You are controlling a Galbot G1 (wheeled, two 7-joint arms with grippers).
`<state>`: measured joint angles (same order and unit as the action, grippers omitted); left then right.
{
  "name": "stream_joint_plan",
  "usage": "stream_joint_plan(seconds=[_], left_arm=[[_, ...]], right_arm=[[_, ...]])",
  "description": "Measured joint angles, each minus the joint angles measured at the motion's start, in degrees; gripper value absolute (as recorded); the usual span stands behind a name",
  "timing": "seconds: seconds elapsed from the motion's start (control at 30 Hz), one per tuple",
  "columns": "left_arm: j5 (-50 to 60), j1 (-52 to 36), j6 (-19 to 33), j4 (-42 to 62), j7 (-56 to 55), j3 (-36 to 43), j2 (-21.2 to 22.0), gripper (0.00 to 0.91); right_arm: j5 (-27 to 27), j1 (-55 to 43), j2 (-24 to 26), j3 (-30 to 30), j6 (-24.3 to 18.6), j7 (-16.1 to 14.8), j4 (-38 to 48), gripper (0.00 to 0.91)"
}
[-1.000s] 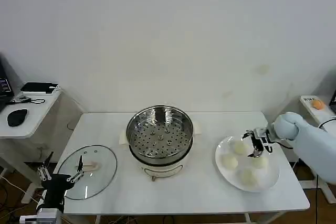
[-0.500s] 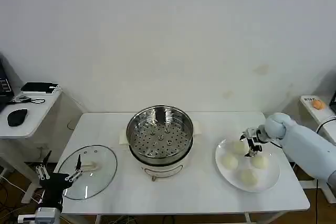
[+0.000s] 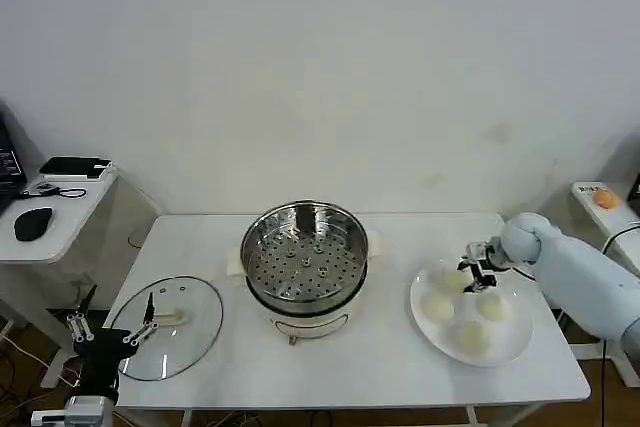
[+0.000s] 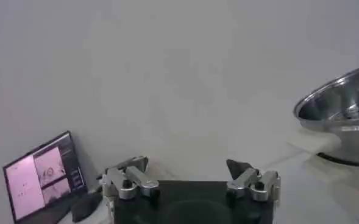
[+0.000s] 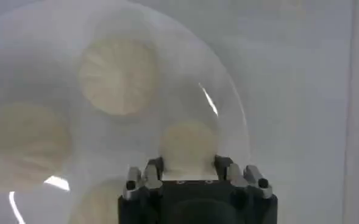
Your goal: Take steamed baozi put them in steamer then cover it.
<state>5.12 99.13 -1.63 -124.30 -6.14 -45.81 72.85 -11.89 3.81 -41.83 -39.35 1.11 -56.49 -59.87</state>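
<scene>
Hovering over the far side of the white plate (image 3: 425, 319), the right claw (image 3: 481, 274) sits low among the steamed baozi (image 3: 455, 280), and from the right wrist view you can see one bun (image 5: 189, 146) sitting right between its two fingers (image 5: 153, 168), which have just closed on it. The pads are gripping the dough. The other buns lie close around that claw: one (image 5: 117, 76) just ahead of it, one (image 5: 22, 135) off to its side, and one (image 3: 472, 338) at the near edge of the plate, closer to me than the claw.

The steamer (image 3: 304, 258) is well apart from the right claw, over toward the middle of the bench (image 3: 380, 367), and its perforated tray has nothing on it. The cover (image 3: 170, 326) lies flat on the bench on the far side of the steamer from that claw, handle up.

The left claw (image 3: 112, 333) is held level, high above the bench's front corner on the cover's side, fingers (image 4: 125, 180) wide apart with nothing in them. From the left wrist view the steamer (image 4: 344, 115) is off to one side of that claw, a good way from it.
</scene>
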Motion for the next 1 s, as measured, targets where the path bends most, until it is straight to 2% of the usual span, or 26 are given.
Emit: stream_joint_plan(seconds=[0.27, 0.47, 0.7, 1.0], left_arm=[[-0.21, -0.11, -0.17, 0.74, -0.33, 0.41, -0.29, 0.907], [-0.41, -0.54, -0.15, 0.76, -0.44, 0.16, -0.87, 0.907], [-1.00, -0.72, -0.14, 1.04, -0.45, -0.32, -1.30, 0.907], [-1.10, -0.90, -0.14, 1.54, -0.49, -0.38, -1.26, 0.907]], right_arm=[[3.01, -8.66, 1.90, -3.25, -1.67, -1.81, -3.40, 0.584], [6.41, -18.26, -0.05, -7.24, -2.63, -2.28, -3.81, 0.584], [10.67, -28.50, -6.85, -13.02, -3.88, -2.10, -2.63, 0.584], [14.95, -33.44, -18.35, -19.54, -5.85, -2.55, -4.18, 0.584]])
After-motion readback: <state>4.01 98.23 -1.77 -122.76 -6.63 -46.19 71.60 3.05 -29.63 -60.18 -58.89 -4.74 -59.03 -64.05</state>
